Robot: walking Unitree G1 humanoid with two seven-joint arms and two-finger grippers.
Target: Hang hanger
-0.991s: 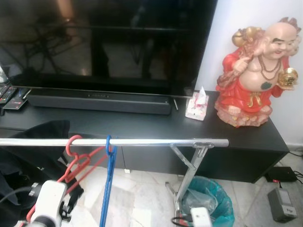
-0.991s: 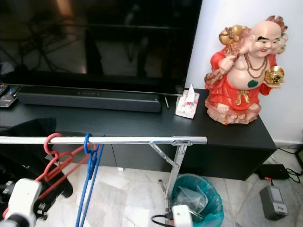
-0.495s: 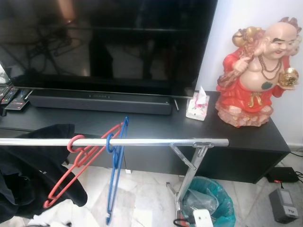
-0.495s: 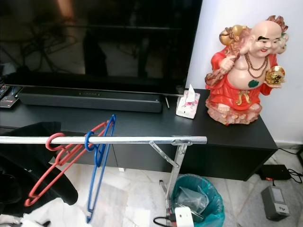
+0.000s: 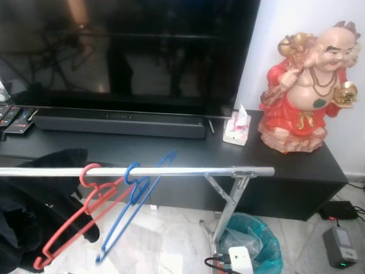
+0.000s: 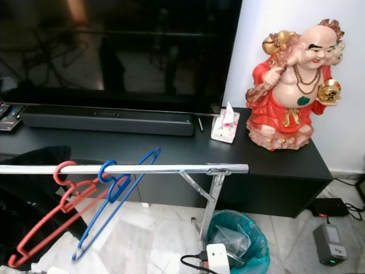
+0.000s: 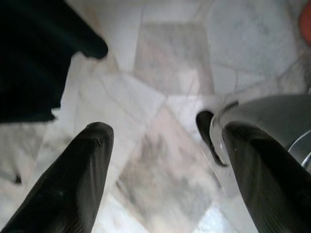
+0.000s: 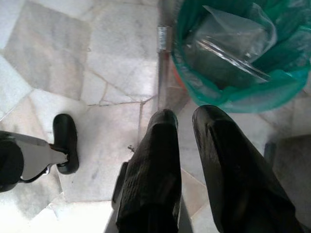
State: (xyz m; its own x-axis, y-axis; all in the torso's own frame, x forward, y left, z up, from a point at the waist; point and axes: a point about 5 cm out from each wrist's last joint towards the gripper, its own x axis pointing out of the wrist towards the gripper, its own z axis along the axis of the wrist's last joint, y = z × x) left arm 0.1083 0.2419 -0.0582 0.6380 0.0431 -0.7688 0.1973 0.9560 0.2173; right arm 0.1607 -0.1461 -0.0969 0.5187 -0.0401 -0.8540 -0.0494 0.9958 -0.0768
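Note:
A red hanger (image 5: 85,212) and a blue hanger (image 5: 134,205) hang by their hooks on the silver rail (image 5: 188,170), side by side near its left part. Both bodies are tilted, with their low ends swung toward the left. Neither gripper touches them. My left gripper (image 7: 163,141) is open, pointing down at the marble floor with nothing between its fingers. The right gripper (image 8: 184,116) is shut on nothing and also hangs low, over the floor beside the teal bin (image 8: 243,48).
A black garment (image 5: 34,200) hangs on the rail's left end. The rail's slanted support (image 5: 228,205) stands over the teal bin (image 5: 251,240). Behind are a black TV cabinet (image 5: 171,151) with a soundbar (image 5: 120,123), tissue box (image 5: 236,127) and red statue (image 5: 308,91).
One second ago my left arm was up by the red hanger; it has dropped out of the head views. Both hangers hang free and have swung, tilting low to the left.

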